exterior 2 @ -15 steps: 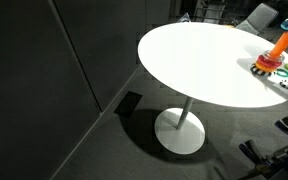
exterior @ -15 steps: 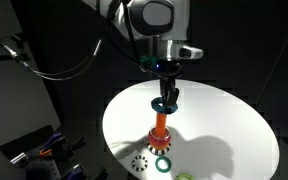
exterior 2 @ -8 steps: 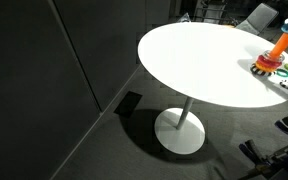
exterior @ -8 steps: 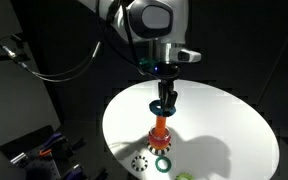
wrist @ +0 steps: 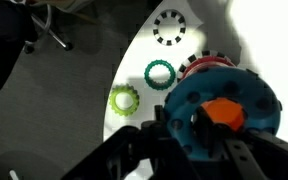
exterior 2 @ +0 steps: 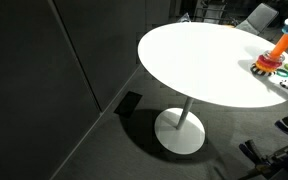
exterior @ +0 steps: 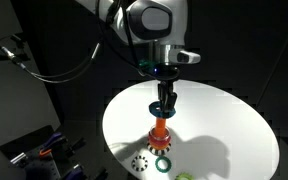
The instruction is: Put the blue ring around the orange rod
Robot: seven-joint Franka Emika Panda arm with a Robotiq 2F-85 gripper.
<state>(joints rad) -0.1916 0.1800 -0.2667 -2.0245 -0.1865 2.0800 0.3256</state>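
While pincer (exterior: 165,102) clasps thick bright-blue ring (wrist: 224,82), orange rod (wrist: 222,113) shows through hole.

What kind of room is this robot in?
Probably an office or lab: a round white table on a pedestal, a wheeled office chair beside it, and dark wall panels.
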